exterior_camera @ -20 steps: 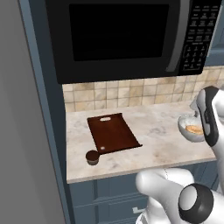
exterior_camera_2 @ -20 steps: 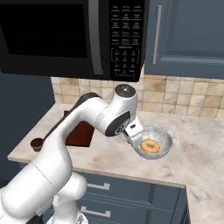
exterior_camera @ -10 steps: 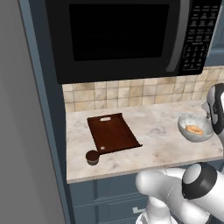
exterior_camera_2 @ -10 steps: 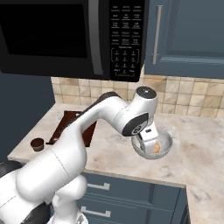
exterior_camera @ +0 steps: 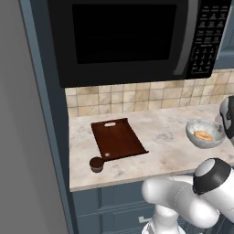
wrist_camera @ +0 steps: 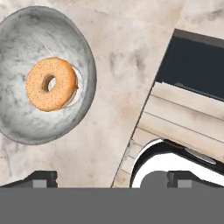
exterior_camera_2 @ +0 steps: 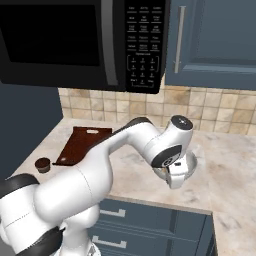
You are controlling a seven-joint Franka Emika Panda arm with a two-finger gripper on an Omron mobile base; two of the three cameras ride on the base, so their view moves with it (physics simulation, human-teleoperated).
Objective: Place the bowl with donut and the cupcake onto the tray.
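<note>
A rendered home kitchen: a black microwave (exterior_camera: 132, 39) hangs over a marble counter (exterior_camera: 160, 146) with beige tile backsplash (exterior_camera_2: 220, 112) and blue cabinets (exterior_camera_2: 215, 42).

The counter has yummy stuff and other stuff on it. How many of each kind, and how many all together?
Donuts: 1, the donut in the bowl
Cupcakes: 1, the cupcake beside the tray
Bowls: 1, the bowl
Trays: 1, the tray
Total: 4
</note>
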